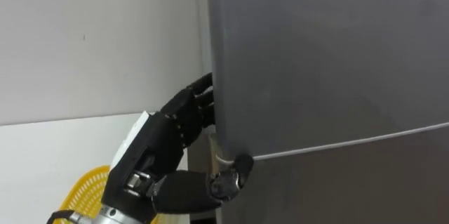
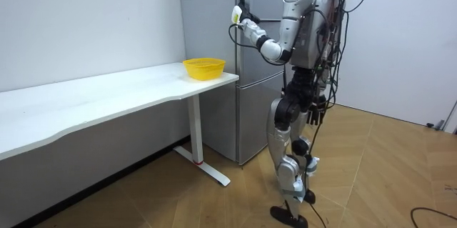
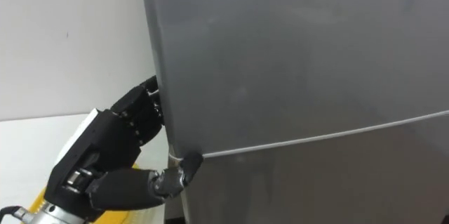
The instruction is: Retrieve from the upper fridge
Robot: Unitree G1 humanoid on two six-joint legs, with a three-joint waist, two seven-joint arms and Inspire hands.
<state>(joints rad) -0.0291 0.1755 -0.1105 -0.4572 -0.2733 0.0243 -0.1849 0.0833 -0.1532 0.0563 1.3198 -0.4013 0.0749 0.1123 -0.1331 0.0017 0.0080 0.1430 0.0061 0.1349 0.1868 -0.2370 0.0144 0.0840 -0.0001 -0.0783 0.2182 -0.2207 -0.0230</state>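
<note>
The left robot hand (image 1: 161,147) curls its fingers (image 1: 200,97) round the left edge of the upper fridge door (image 1: 330,55), thumb at the door's bottom corner on the seam above the lower door (image 1: 351,189). The door looks slightly open (fingertips and contents are hidden behind it). Just left stands the table (image 1: 49,154) with a yellow basket (image 1: 83,185), partly covered by the forearm. Open floor (image 2: 371,171) lies behind the robot.

Soft, even indoor light, white wall (image 1: 98,34) bright at upper left, grey fridge (image 1: 330,55) matte with a faint sheen, left hand (image 1: 161,147) dark against it, thin shade along its edge, pale shadow under the counter (image 2: 107,93).
</note>
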